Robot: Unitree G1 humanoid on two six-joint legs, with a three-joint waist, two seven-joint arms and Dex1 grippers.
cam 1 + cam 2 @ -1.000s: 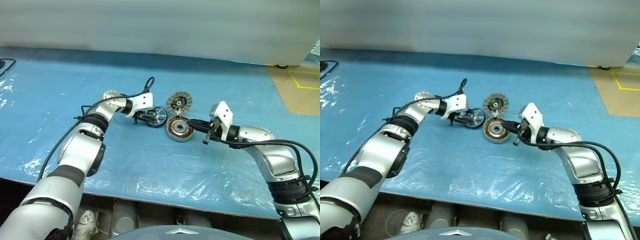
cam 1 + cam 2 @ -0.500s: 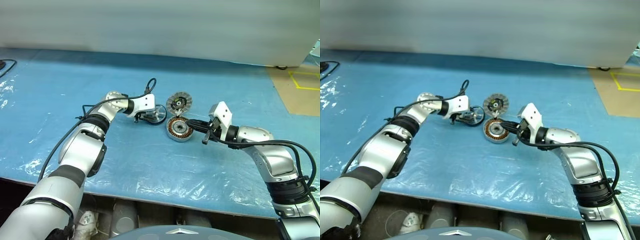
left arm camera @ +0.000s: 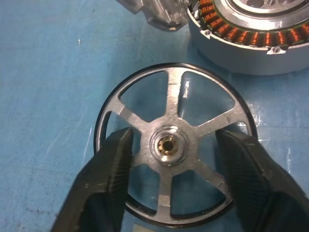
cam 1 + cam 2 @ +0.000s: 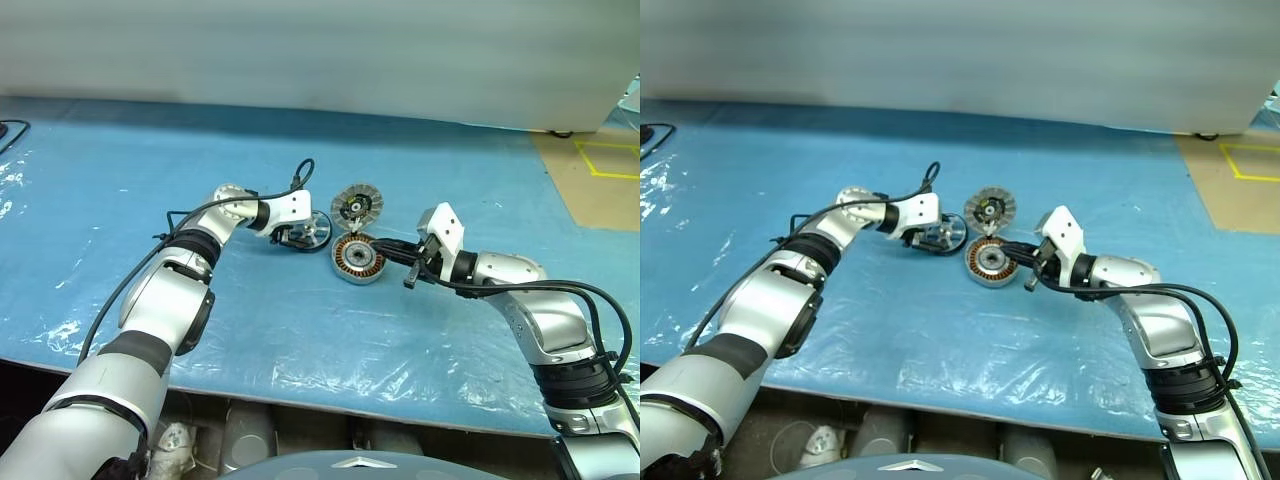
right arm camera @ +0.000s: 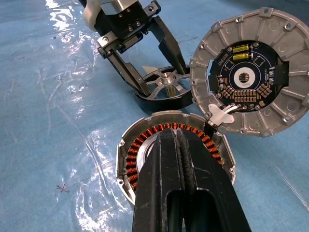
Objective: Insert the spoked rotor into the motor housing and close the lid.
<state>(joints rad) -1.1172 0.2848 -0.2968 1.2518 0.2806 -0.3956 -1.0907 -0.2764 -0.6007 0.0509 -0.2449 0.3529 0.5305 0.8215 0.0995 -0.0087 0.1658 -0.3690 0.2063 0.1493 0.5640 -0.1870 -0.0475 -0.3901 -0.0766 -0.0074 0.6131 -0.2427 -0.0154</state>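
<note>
The spoked rotor (image 3: 169, 145), a silver wheel with a dark rim, rests on the blue table left of the motor housing (image 4: 358, 258). My left gripper (image 3: 174, 137) is open. Its two black fingers (image 3: 113, 164) stand apart over the spokes, one on each side of the hub. I cannot tell whether they touch the wheel. The housing shows its copper windings (image 5: 145, 140). Behind it the lid (image 5: 248, 79) stands tilted, its black inner face towards me. My right gripper (image 4: 383, 246) is shut and empty, reaching over the housing from the right.
The table is covered by a blue plastic sheet, with its front edge (image 4: 300, 385) close to me. A brown board with yellow tape (image 4: 600, 175) lies at the far right. A black cable (image 4: 10, 128) lies at the far left edge.
The rotor lay about as flat a second ago. It still shows its silver face. The left fingers have shifted around it. The right arm has stayed still.
</note>
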